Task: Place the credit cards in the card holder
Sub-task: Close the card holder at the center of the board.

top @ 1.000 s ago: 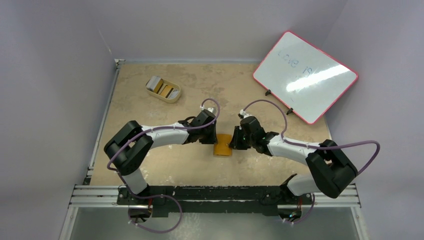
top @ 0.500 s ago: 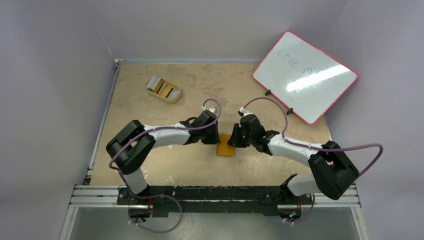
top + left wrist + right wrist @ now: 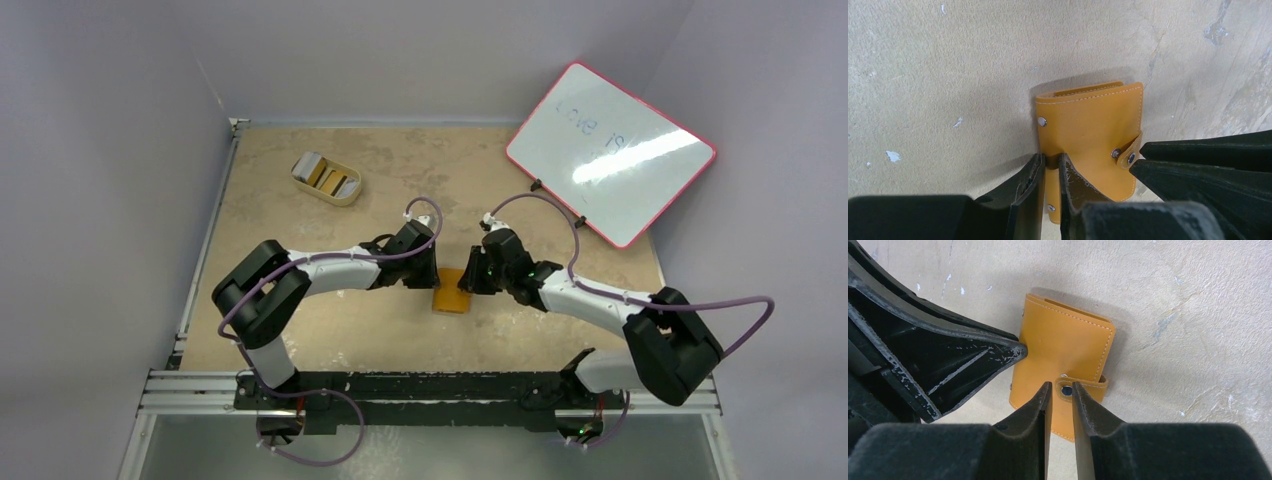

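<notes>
Flat orange-tan card holder (image 3: pixel 1088 125): folded — unloaded.
Left gripper (image 3: pixel 1050 167): clamped its edge.
Right gripper (image 3: pixel 1062 390): hovered part open over the snap strap (image 3: pixel 1093 386).
Grey-gold credit cards (image 3: pixel 324 174): lay in cream tray (image 3: pixel 296 176).

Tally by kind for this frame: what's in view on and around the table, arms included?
robot arms: 2, left arm and right arm
card holder: 1
cream tray: 1
whiteboard: 1
credit cards in the tray: too small to count
Total: 5, cards aside
</notes>
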